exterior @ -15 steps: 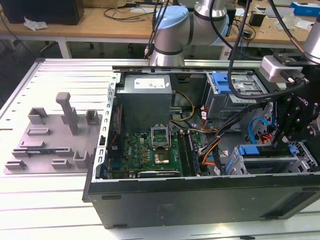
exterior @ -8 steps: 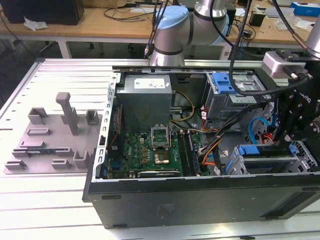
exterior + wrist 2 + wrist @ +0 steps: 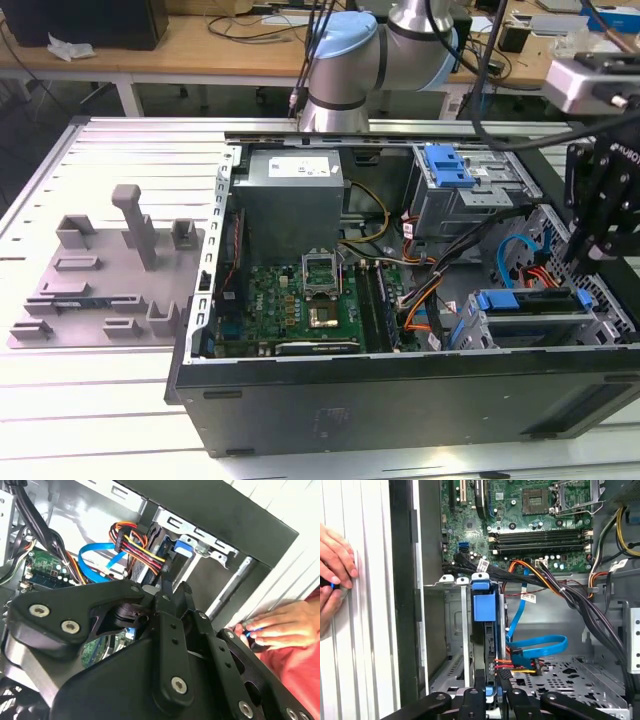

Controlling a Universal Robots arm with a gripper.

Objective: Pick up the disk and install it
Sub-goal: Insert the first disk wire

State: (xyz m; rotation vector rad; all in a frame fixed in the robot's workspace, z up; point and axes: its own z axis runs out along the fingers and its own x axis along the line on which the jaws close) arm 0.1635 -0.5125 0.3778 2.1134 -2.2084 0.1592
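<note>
The open computer case [image 3: 300,400] lies on its side on the slatted metal table [image 3: 100,400], and everything else is placed by it. Beyond its far wall stands the robot arm [image 3: 380,50]. Beside the case, towards the exterior view's left, a grey plastic holder [image 3: 110,270] rests on the table. Inside the case a green circuit board [image 3: 300,300] covers the floor, with a grey power box [image 3: 290,195] behind it.

In the case's near corner, at the exterior view's right, the disk [image 3: 530,302] sits on edge in the metal drive cage [image 3: 560,335], its blue rails [image 3: 484,605] showing, with coloured cables [image 3: 520,664] plugged into its end. The gripper [image 3: 590,245] hangs just above that corner; in the first wrist view its fingers [image 3: 479,690] stand narrow, on either side of the disk's edge, though whether they press it cannot be told.

Outside the case's wall, a person's hand [image 3: 335,575] rests on the table.
</note>
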